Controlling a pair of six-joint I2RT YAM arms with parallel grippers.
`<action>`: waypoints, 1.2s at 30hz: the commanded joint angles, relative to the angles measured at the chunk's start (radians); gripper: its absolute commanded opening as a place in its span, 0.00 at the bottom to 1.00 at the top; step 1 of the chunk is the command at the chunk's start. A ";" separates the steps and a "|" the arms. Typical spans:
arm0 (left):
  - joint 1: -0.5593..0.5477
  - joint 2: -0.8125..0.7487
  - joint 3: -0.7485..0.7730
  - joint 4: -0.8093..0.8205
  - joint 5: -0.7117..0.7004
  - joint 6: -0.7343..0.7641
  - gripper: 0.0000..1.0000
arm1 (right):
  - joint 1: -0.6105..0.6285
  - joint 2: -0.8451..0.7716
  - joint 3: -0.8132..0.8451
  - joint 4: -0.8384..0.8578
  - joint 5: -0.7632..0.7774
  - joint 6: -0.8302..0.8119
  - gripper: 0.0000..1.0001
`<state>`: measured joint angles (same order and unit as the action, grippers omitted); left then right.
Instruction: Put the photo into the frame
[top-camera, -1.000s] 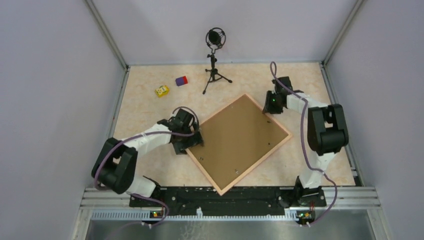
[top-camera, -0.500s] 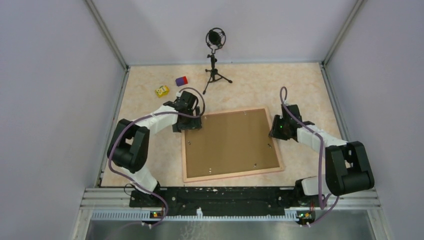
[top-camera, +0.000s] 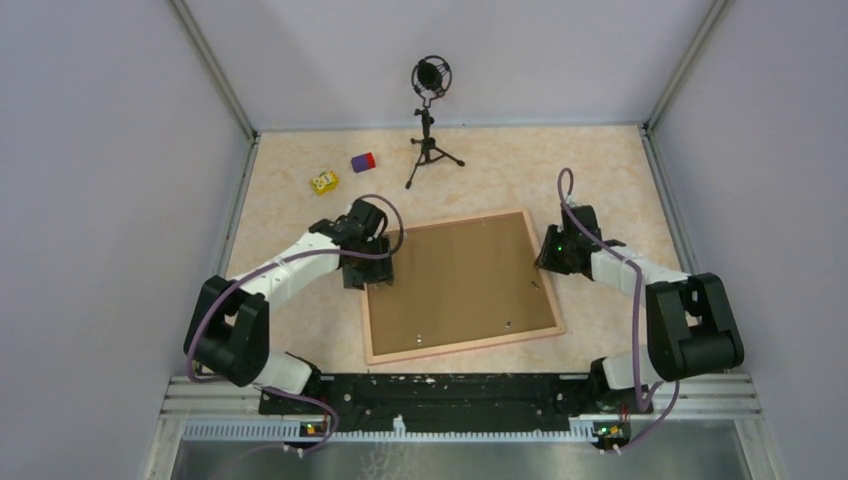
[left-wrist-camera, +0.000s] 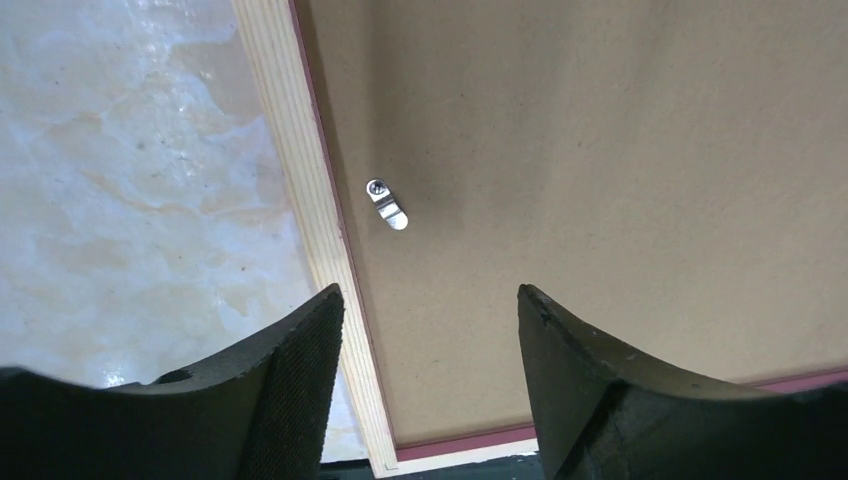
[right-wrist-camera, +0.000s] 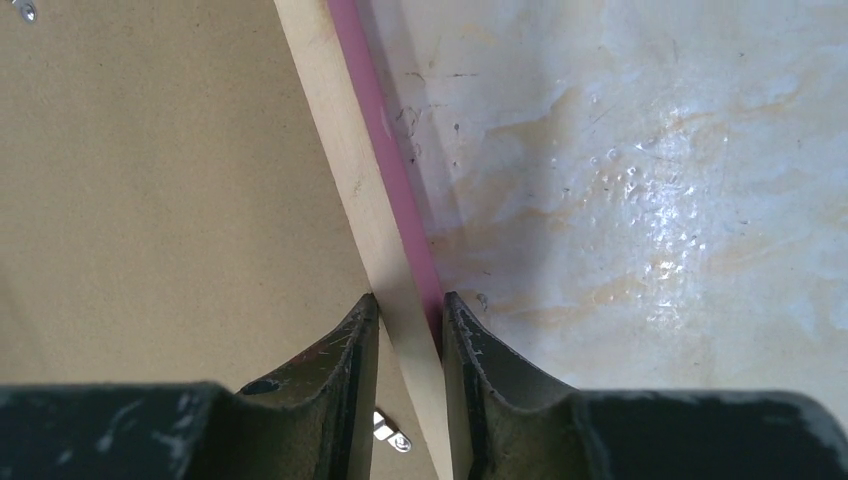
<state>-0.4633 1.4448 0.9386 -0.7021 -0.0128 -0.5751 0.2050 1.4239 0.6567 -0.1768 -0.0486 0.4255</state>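
The frame (top-camera: 366, 322) lies face down on the table, its narrow pink border around a brown backing board (top-camera: 460, 285). The photo is hidden. My left gripper (top-camera: 368, 272) hovers open over the frame's left rail (left-wrist-camera: 300, 160) near a corner. One finger stands over the table and the other over the board, beside a metal turn clip (left-wrist-camera: 388, 203). My right gripper (top-camera: 548, 262) is shut on the frame's right rail (right-wrist-camera: 340, 150). Its fingertips (right-wrist-camera: 362, 312) press both sides of the pale wood, the pink edge outward.
A microphone on a small tripod (top-camera: 430, 110) stands at the back. A yellow block (top-camera: 323, 182) and a purple-red block (top-camera: 363, 161) lie back left. Grey walls close in three sides. A second clip (right-wrist-camera: 392, 432) sits by the right fingers.
The frame has swung from a diamond to nearly square with the table. My left gripper slid nearer along the left rail and its jaws narrowed. The right gripper stayed on the right rail.
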 joint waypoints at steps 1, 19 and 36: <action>-0.013 0.037 -0.005 -0.065 -0.059 -0.077 0.66 | 0.011 0.034 0.002 0.003 0.014 0.002 0.25; 0.028 0.107 0.008 0.014 -0.129 -0.058 0.60 | 0.011 0.025 -0.004 0.014 -0.008 -0.006 0.15; 0.033 0.129 -0.012 0.034 -0.203 -0.032 0.36 | 0.011 0.022 -0.008 0.017 -0.017 -0.008 0.07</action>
<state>-0.4389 1.5711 0.9295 -0.6979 -0.1444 -0.6167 0.2047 1.4277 0.6567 -0.1631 -0.0547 0.4202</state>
